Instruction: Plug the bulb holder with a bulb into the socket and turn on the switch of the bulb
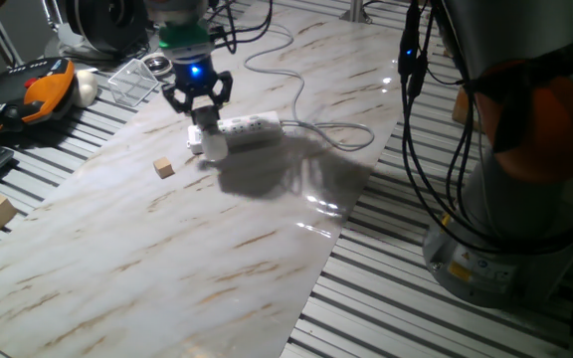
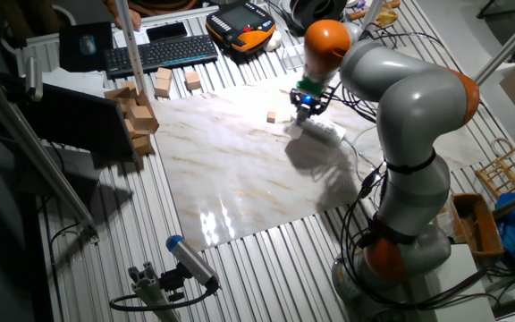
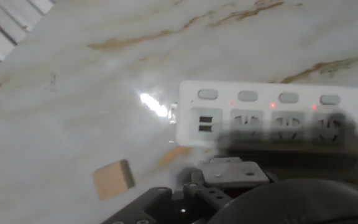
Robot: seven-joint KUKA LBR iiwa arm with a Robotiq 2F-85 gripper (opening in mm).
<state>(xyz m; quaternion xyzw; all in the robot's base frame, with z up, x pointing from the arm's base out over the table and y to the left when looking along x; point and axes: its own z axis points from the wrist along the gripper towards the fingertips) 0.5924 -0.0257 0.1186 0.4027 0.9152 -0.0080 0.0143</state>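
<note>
The gripper (image 1: 203,112) hung low over the far part of the marble tabletop (image 1: 217,249), and its two black fingers were pinched on the bulb holder (image 1: 208,138), a small white thing with the bulb (image 1: 213,146) at the bottom. It sat right at the near end of the socket (image 1: 250,126), the long white strip whose cord (image 1: 331,129) ran off toward the right edge. I could not tell if the holder was touching the strip yet or only just beside it. In the hand view the socket (image 3: 278,118) showed its row of holes, with a dark shadow over them. To do this step well, I think the holder's pins must line up straight over one set of holes, then go down gently, not tilted. After that the grey switch needs a push. A small tan wooden cube (image 1: 164,168) lay near, toward the left edge, out of the way.
</note>
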